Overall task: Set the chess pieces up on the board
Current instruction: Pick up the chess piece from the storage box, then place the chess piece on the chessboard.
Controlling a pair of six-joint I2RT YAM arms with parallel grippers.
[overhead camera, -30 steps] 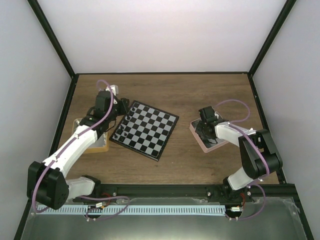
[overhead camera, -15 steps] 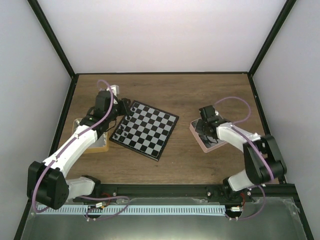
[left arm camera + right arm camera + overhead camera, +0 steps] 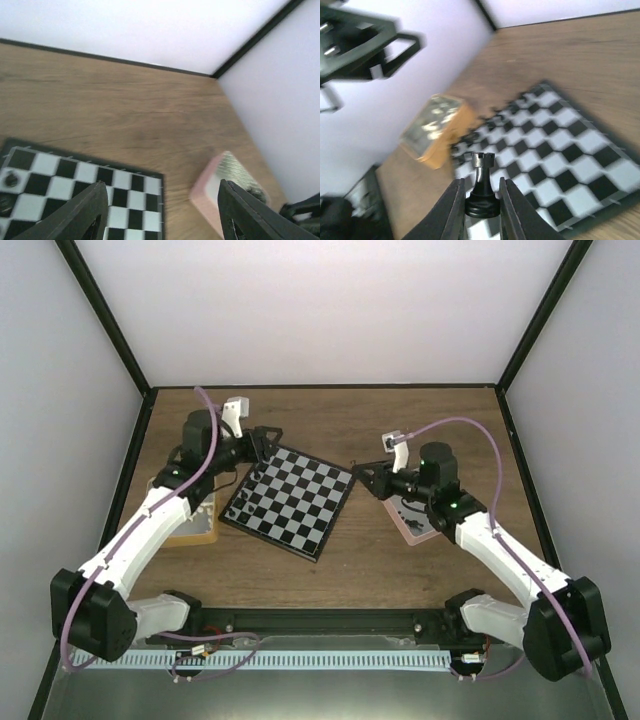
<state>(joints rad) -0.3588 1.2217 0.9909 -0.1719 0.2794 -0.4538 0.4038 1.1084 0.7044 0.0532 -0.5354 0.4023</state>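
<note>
The board point(image 3: 290, 498) lies left of centre, with a few black chess pieces point(image 3: 247, 492) along its left edge. My right gripper point(image 3: 358, 476) hovers by the board's right corner. In the right wrist view it point(image 3: 481, 200) is shut on a black rook point(image 3: 481, 190), held upright above the board point(image 3: 555, 150). My left gripper point(image 3: 263, 440) is above the board's far corner. In the left wrist view it point(image 3: 162, 210) is open and empty over the board point(image 3: 75, 180), where two small pieces show.
A tan tray point(image 3: 190, 525) with pieces sits left of the board, under the left arm; it also shows in the right wrist view point(image 3: 432, 127). A pink tray point(image 3: 415, 522) sits to the right, also in the left wrist view point(image 3: 225, 182). Walls enclose the table.
My right gripper has left the pink tray and swung left to the board's right corner with the rook. My left gripper has risen and moved right over the board's far corner.
</note>
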